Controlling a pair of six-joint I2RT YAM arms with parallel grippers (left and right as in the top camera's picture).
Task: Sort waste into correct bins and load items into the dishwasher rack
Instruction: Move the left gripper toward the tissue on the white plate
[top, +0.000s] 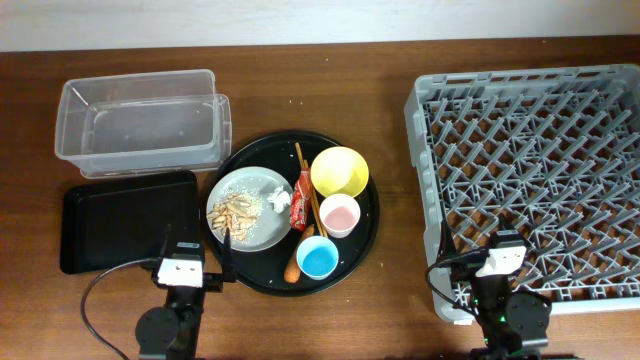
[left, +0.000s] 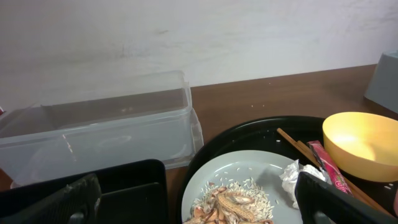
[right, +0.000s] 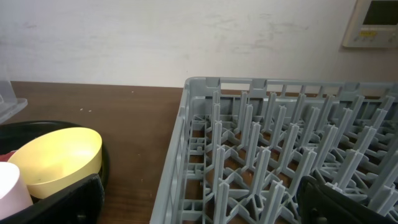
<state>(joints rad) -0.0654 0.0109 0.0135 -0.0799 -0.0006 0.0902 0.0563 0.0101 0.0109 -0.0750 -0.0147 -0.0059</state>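
A round black tray (top: 365, 235) holds a pale grey plate (top: 250, 190) with beige food scraps and rice (top: 232, 211), a crumpled white tissue (top: 279, 199), a red wrapper (top: 303, 200), wooden chopsticks (top: 300, 162), a yellow bowl (top: 339, 171), a pink cup (top: 340, 214), a blue cup (top: 317, 258) and an orange carrot (top: 292, 270). The clear tub (top: 140, 125) and the black rectangular tray (top: 125, 218) are at left. The grey dishwasher rack (top: 540, 170) is at right. My left gripper (left: 199, 205) is open above the plate's near edge (left: 249, 168). My right gripper (right: 199, 205) is open over the rack's near left corner (right: 186, 124).
Both arms sit at the table's front edge, the left (top: 180, 275) between the black rectangular tray and the round tray, the right (top: 500, 265) at the rack's front. A wall runs behind the table. Bare wood (top: 395, 130) lies between the round tray and the rack.
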